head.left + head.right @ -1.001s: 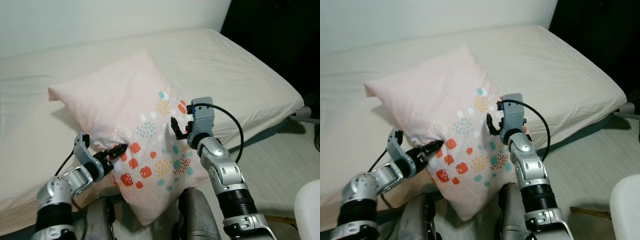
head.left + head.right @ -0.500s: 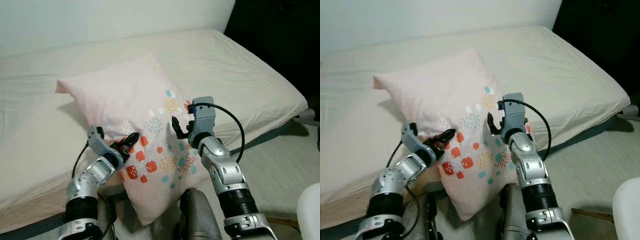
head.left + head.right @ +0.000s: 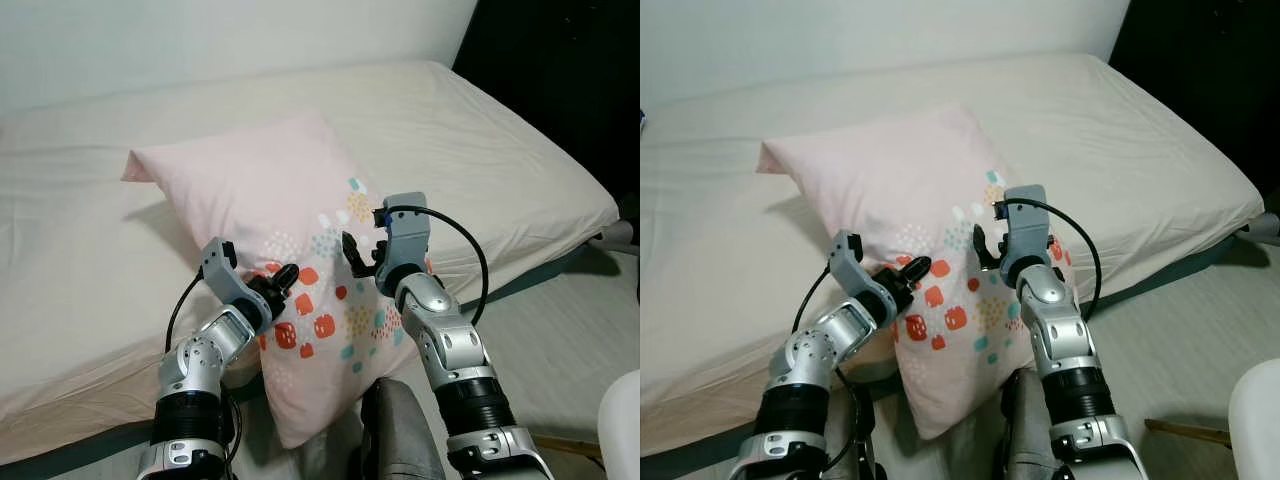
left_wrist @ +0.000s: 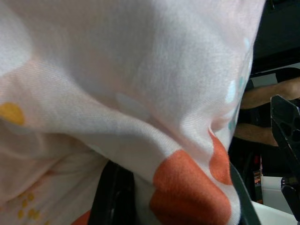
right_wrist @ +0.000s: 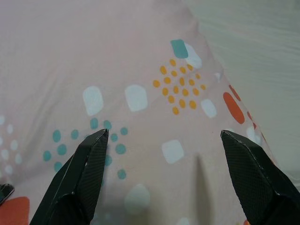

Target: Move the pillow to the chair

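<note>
**Left hand pinches the pillow at the bed's edge, right hand spread above it**

The left hand is clenched on the pillow, its black fingers nipping a fold of the fabric near the orange patches on the printed lower part. In the left wrist view the cloth bunches right over the fingers and an orange patch lies against them.

The right hand is at the pillow's right side, over the patterned area. Its two fingers stand spread wide apart in the right wrist view, with the pillow's teal, white and yellow dots between them; whether the tips touch the fabric cannot be told.

The pillow is pale pink, plain on its upper part and printed with orange, teal, yellow and white marks lower down. It lies tilted on the bed, one corner pointing toward the wall and the bottom corner hanging down past the mattress edge, between the two silver arms.

The bed has a cream sheet. To the right of it is pale floor, and the rim of something white shows at the lower right corner of the left eye view.
</note>
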Tool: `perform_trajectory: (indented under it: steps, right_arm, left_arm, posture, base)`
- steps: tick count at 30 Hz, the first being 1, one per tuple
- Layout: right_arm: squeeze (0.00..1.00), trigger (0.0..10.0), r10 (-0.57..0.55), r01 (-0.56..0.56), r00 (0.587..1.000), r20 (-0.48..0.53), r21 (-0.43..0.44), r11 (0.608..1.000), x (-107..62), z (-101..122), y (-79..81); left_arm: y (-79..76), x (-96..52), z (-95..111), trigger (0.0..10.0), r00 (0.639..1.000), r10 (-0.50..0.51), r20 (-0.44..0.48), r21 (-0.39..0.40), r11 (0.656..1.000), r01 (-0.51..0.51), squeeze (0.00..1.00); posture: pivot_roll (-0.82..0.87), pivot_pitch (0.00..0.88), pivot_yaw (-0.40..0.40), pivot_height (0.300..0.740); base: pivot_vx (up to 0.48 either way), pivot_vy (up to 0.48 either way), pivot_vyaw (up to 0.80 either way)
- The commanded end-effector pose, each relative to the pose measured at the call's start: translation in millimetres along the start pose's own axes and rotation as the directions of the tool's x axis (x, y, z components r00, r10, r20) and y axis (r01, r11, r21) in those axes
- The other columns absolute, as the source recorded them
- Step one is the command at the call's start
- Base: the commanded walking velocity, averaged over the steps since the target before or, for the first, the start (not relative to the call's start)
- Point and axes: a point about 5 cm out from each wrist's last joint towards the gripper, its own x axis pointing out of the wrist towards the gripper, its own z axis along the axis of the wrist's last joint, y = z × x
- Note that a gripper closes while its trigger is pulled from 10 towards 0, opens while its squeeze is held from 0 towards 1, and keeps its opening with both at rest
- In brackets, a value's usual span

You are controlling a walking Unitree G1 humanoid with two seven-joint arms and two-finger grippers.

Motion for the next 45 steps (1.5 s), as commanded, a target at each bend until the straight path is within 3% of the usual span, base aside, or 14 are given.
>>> perform_trajectory:
  steps: [1, 8, 11, 16, 19, 21, 24, 25, 26, 29, 38, 45]
  right_arm:
    - [0.00, 10.0, -0.004, 0.004, 1.000, 0.000, 0.007, 1.000, 0.7, -1, -0.1]
    - [0.00, 10.0, 0.008, -0.009, 1.000, 0.020, 0.014, 1.000, 2.9, 4, 1.3]
    - [0.00, 10.0, 0.032, -0.033, 0.999, 0.040, 0.046, 0.998, 4.8, 11, 0.6]
    - [0.00, 10.0, 0.031, -0.035, 0.998, 0.055, 0.066, 0.997, 7.2, 22, -10.7]
    - [0.00, 10.0, 0.013, -0.014, 0.999, 0.039, 0.028, 1.000, 8.7, 27, -22.0]
    - [0.00, 10.0, 0.013, -0.014, 0.999, 0.039, 0.028, 1.000, 8.7, 27, -22.0]
    - [0.00, 10.0, -0.019, 0.019, 1.000, 0.016, 0.006, 1.000, 10.4, 29, -33.5]
    - [0.00, 10.0, -0.064, 0.064, 0.998, -0.011, -0.008, 0.998, 12.2, 27, -43.4]
    - [0.00, 10.0, -0.064, 0.064, 0.998, -0.011, -0.008, 0.998, 12.2, 27, -43.4]
    - [0.00, 10.0, -0.212, 0.211, 0.977, -0.033, -0.045, 0.977, 13.2, 27, -71.3]
    - [0.00, 10.0, -0.242, 0.241, 0.970, -0.010, -0.039, 0.970, 12.0, 32, -77.4]
    - [0.00, 10.0, -0.236, 0.236, 0.968, -0.081, -0.002, 0.972, 11.6, 18, -71.2]
  left_arm:
    - [-10.8, 1.5, -3, 0.0, 0.998, -0.056, -0.005, 0.015, 0.998, 0.057, 0.00]
    - [-13.6, -5.6, 16, 0.0, 0.989, -0.146, 0.031, 0.011, 0.989, 0.145, 0.00]
    - [-27.2, -17.3, 33, 0.0, 0.944, -0.329, 0.043, -0.008, 0.944, 0.329, 0.00]
    - [-23.2, -35.7, 62, 0.0, 0.904, -0.421, 0.067, 0.043, 0.907, 0.419, 0.00]
    - [-11.5, -44.4, 74, 0.0, 0.912, -0.408, 0.042, 0.107, 0.909, 0.402, 0.00]
    - [-11.5, -44.4, 74, 0.0, 0.912, -0.408, 0.042, 0.107, 0.909, 0.402, 0.00]
    - [0.6, -46.6, 83, 0.0, 0.936, -0.351, 0.039, 0.156, 0.927, 0.341, 0.00]
    - [9.7, -45.6, 89, 0.0, 0.955, -0.292, 0.048, 0.193, 0.941, 0.278, 0.00]
    - [9.7, -45.6, 89, 0.0, 0.955, -0.292, 0.048, 0.193, 0.941, 0.278, 0.00]
    - [29.0, -44.0, 112, 0.0, 0.984, -0.147, 0.102, 0.284, 0.952, 0.113, 0.00]
    - [29.3, -49.3, 142, 0.0, 0.976, -0.130, 0.172, 0.309, 0.948, 0.072, 0.00]
    - [29.6, -49.0, 140, 0.0, 0.979, -0.150, 0.140, 0.301, 0.948, 0.102, 0.00]
  posture:
    - [0.01, 0.138, -0.046, 0.574]
    - [0.01, 0.134, -0.048, 0.574]
    - [0.02, 0.133, -0.049, 0.574]
    - [0.02, 0.135, -0.051, 0.574]
    - [0.02, 0.134, -0.052, 0.574]
    - [0.02, 0.134, -0.052, 0.574]
    - [0.02, 0.134, -0.053, 0.574]
    - [0.02, 0.133, -0.053, 0.574]
    - [0.02, 0.133, -0.053, 0.574]
    - [0.01, 0.133, -0.055, 0.574]
    - [0.02, 0.124, -0.053, 0.574]
    - [0.01, 0.122, -0.055, 0.574]
  base:
    - [0.000, 0.000, 0.00]
    - [0.000, 0.000, 0.00]
    - [0.000, 0.000, 0.00]
    - [0.000, 0.000, 0.00]
    - [0.000, 0.000, 0.00]
    - [0.000, 0.000, 0.00]
    - [0.000, 0.000, 0.00]
    - [0.000, 0.000, 0.00]
    - [0.000, 0.000, 0.00]
    - [0.000, 0.000, 0.00]
    - [0.000, 0.000, 0.00]
    - [0.000, 0.000, 0.00]
